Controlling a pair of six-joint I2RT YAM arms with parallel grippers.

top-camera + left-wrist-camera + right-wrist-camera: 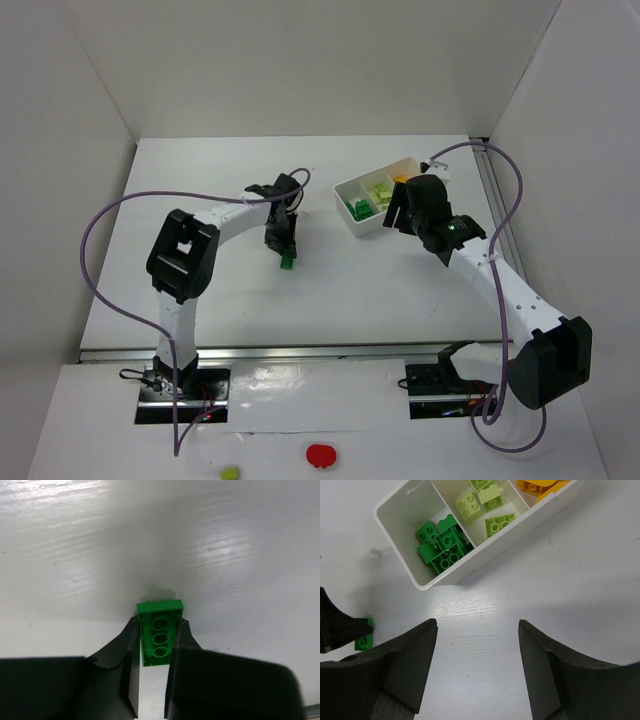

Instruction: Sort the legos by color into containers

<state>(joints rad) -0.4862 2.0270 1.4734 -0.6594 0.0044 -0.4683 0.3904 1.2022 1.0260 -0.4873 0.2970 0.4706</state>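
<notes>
The top camera sits high up at the near side of the table (360, 290). It looks down on all of it from far away, so things look small. The left wrist camera rides on the left gripper (160, 630). It looks down past the fingers (120, 650), very close to the table, and sees a green brick (160, 612) big. The right wrist camera rides on the right gripper (477, 625) and looks down from a bit higher. It sees the tray (520, 527) and, at its left edge, the same green brick. The top camera sees both too.
</notes>
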